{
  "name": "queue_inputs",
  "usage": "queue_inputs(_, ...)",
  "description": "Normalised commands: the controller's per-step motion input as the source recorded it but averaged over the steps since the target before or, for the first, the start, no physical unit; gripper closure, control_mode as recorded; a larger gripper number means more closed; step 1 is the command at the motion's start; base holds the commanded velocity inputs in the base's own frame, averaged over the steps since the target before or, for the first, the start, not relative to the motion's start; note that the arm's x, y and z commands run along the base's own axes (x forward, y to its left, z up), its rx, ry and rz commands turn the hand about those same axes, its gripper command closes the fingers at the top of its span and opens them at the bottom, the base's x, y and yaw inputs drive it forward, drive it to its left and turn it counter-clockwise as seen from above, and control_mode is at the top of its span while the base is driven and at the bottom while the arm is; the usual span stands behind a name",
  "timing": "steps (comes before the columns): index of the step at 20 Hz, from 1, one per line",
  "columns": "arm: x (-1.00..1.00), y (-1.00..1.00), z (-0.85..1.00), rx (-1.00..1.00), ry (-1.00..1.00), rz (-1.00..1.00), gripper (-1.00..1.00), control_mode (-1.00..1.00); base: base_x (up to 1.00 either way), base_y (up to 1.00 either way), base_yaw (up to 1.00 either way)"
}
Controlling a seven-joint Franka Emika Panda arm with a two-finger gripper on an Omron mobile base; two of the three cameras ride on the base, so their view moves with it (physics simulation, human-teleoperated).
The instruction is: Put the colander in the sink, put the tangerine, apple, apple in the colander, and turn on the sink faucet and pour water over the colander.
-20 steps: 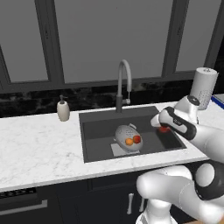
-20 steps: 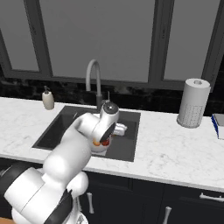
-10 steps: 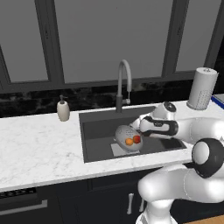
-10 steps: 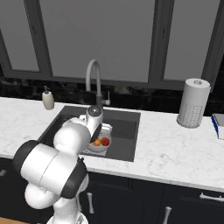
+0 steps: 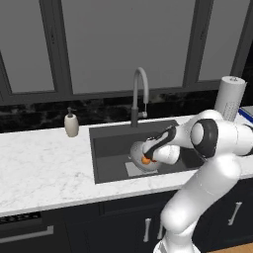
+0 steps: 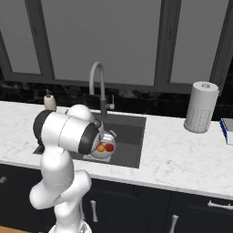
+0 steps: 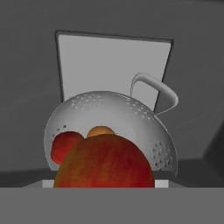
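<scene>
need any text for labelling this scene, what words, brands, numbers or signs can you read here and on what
None: no readable text, brand, number or sign on anything here.
Soap bottle: plain, no label.
Paper towel roll: only a faint dotted texture, no lettering.
Blue item at the counter's edge: cut off by the frame, no text visible.
Colander, sink, faucet: bare grey surfaces, no markings.

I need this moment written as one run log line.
gripper: shut on second apple, above colander | colander: in sink, holds tangerine, first apple | faucet: off
</scene>
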Motion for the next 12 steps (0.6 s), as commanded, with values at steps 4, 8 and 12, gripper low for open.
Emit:
queue_inputs(4,0.46,0.0,-0.24,0.04,0.0,0.03,1.0,-1.0,0.0,0.0,0.0)
queue_inputs(8,0.29,0.0,-0.43,0.04,0.0,0.02,1.0,-1.0,0.0,0.0,0.0)
queue_inputs(12,0.27,0.0,-0.69,0.01,0.0,0.04,1.0,-1.0,0.0,0.0,0.0)
